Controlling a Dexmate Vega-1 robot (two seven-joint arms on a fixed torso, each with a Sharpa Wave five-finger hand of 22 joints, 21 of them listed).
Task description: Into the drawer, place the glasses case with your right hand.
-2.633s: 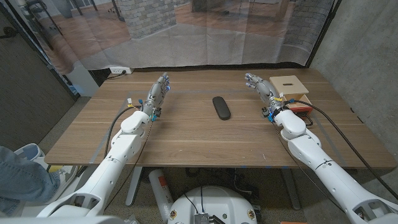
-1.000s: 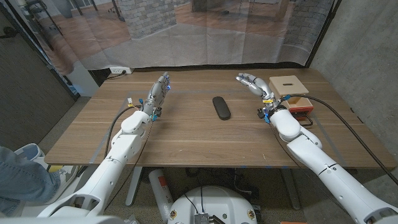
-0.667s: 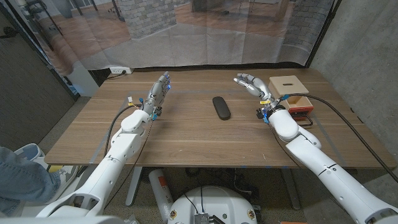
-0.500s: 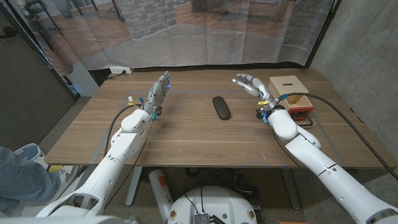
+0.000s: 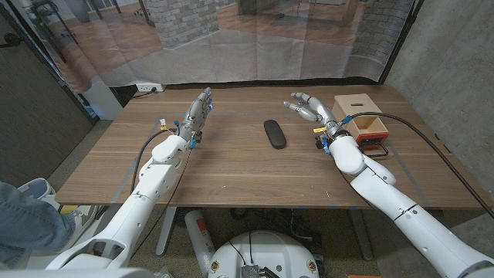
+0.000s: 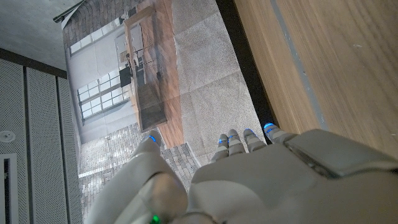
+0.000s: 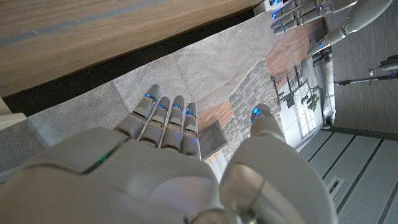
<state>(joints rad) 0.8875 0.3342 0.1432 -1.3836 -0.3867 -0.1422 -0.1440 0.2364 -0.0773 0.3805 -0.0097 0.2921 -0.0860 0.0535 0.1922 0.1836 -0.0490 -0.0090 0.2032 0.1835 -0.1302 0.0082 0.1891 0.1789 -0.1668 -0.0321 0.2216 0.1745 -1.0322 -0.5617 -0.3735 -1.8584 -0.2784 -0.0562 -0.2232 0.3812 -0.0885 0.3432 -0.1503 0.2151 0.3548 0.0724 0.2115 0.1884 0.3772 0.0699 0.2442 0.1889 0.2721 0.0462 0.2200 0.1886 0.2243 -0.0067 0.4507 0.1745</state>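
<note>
A dark oval glasses case (image 5: 274,132) lies on the wooden table (image 5: 231,166) near its middle. My right hand (image 5: 309,109) is raised to the right of the case, apart from it, fingers spread and holding nothing; its palm side shows in the right wrist view (image 7: 180,168). A small wooden drawer box (image 5: 361,108) with an open red-fronted drawer (image 5: 372,133) stands at the table's right, just beyond my right wrist. My left hand (image 5: 197,113) stands on edge at the table's left, fingers straight and empty, seen from behind in the left wrist view (image 6: 249,180).
The table's far edge (image 5: 255,86) runs behind both hands, with a translucent curtain (image 5: 231,38) beyond it. A cable (image 5: 432,143) loops from my right arm past the drawer box. Bare wood (image 5: 231,147) lies between my left hand and the case.
My right hand has swung left from beside the drawer box toward the glasses case and tilted over. The case and my left hand have stayed put.
</note>
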